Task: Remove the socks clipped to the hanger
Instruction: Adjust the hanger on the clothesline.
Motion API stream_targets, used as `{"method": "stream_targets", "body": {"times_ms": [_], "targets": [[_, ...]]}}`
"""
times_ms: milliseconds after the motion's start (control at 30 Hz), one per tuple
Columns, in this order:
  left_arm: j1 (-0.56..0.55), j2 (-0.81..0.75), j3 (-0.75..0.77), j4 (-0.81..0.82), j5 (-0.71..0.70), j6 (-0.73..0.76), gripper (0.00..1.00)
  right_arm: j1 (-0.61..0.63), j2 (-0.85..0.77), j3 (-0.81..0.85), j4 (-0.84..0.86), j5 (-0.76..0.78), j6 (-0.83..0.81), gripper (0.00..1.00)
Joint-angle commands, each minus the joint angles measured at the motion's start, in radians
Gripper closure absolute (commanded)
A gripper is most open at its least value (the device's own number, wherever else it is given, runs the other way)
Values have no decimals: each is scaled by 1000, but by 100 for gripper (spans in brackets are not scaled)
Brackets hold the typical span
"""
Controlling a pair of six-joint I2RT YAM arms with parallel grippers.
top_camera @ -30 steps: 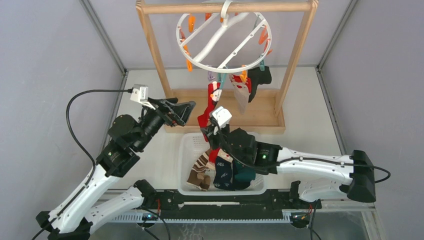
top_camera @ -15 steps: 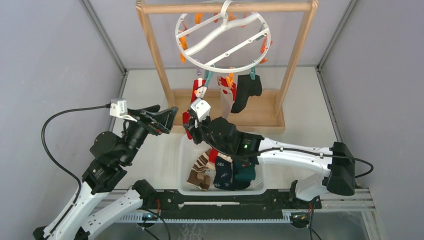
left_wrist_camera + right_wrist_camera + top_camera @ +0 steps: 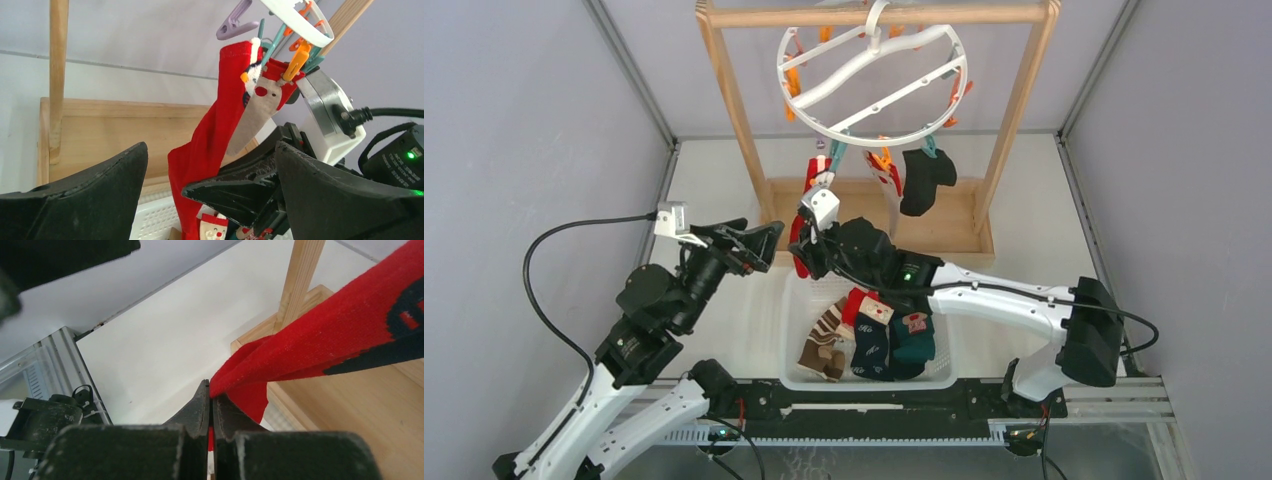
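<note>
The white ring hanger [image 3: 872,85] hangs from the wooden rack. Three socks are clipped along its near side: a long red sock [image 3: 812,188], a grey one with a red cuff [image 3: 888,195] and a black one [image 3: 924,180]. My right gripper [image 3: 808,256] is shut on the red sock's lower end [image 3: 325,340], the fabric pinched at its fingertips [image 3: 200,407] over the basket's far left corner. My left gripper [image 3: 760,244] stands wide open just left of it. In the left wrist view the red sock [image 3: 215,135] hangs between its fingers [image 3: 100,190].
A white basket [image 3: 864,383] between the arms holds several socks: striped [image 3: 824,342], navy [image 3: 871,345], dark green [image 3: 914,338]. The wooden rack's posts [image 3: 736,110] and base board [image 3: 959,235] stand right behind. Orange, teal and purple clips [image 3: 234,22] dangle from the ring.
My right gripper has moved left and away from me with the red sock's end. The hanger has turned a little. My left arm has drawn back to the left.
</note>
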Motion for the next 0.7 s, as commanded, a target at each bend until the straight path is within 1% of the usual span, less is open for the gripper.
{"method": "stream_targets", "body": {"times_ms": [0,133,300,433,500,533,567,600,667], "targets": [[-3,-24,-33,23,-19,-3,0,-19,50,75,16,-80,41,98],[-4,-58,-34,-4,-52,-2,0,-31,125,165,-14,-110,42,99],[-3,-91,-34,-29,-88,1,0,-28,217,299,-97,-132,28,99],[-4,-99,-29,-46,-102,6,0,-25,224,318,-125,-120,30,97],[-4,-101,-32,-49,-107,7,0,-25,206,296,-128,-105,36,92],[-3,-101,-33,-48,-110,7,0,-24,196,284,-128,-101,38,87],[-3,-102,-35,-46,-113,6,0,-24,186,273,-128,-97,39,78],[-3,-102,-38,-43,-114,6,0,-23,175,261,-131,-90,39,72],[-4,-99,-41,-37,-115,4,0,-21,155,236,-133,-74,37,67]]}}
